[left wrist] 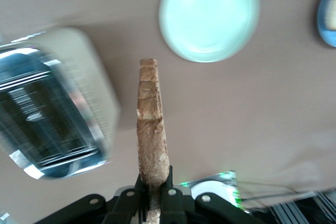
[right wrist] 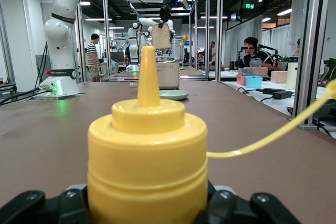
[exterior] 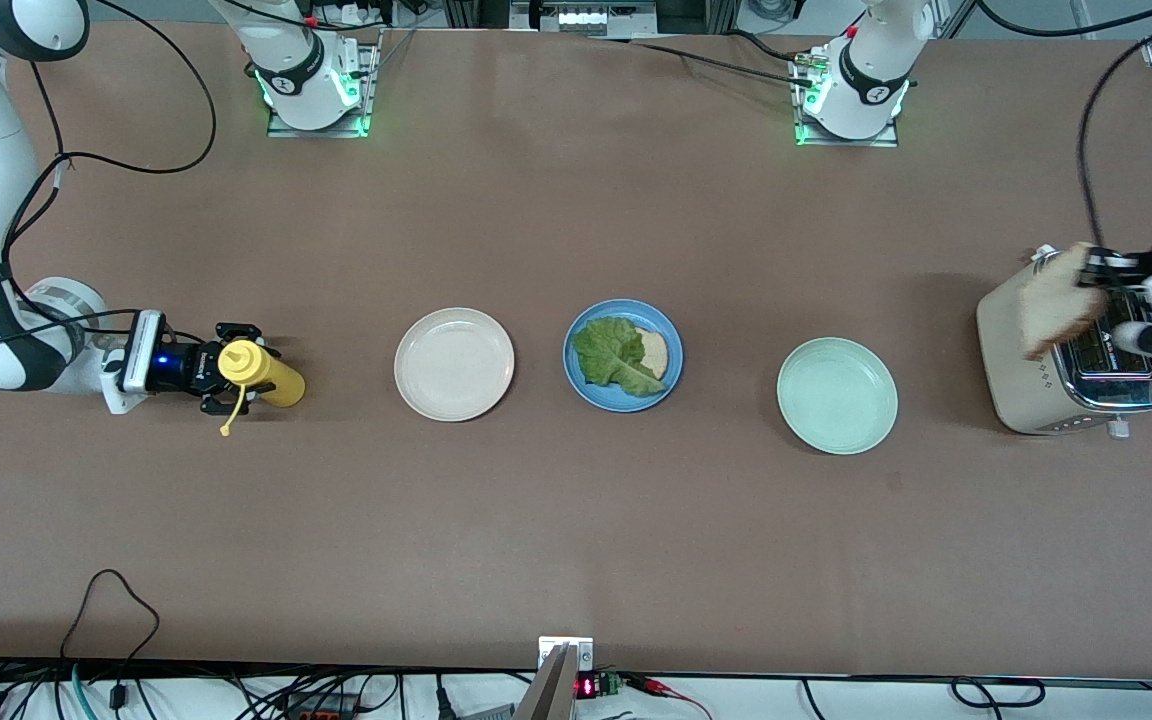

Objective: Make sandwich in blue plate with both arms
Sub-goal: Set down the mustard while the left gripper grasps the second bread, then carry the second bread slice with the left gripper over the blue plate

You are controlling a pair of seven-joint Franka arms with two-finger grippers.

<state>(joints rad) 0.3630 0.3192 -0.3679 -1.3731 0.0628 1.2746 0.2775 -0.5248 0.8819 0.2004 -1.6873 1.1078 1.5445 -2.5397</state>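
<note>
- Blue plate is sitting mid-worktop between a cream plate and a mint plate; on it a lettuce leaf is lying over a first bread slice, so the sandwich is waiting for its top.
- Lettuce is looking limp, light and crinkled; judging it likely to shift if the top slice is dragged rather than lowered flat.
- Toward the right arm's end of the worktop, the right gripper is sitting low around a yellow squeeze bottle; jaws are flanking the bottle body, but whether they are pressing or letting go I cannot tell. Smooth plastic, probably slippery; body is the sensible hold.
- Toward the left arm's end, the left gripper is hanging over the toaster with jaws pinched almost fully together on one edge of the second bread slice.
- Toast is appearing stiff, light, crumbly; edge grip is suiting it, though hard squeezing is risking a broken crust.
</note>
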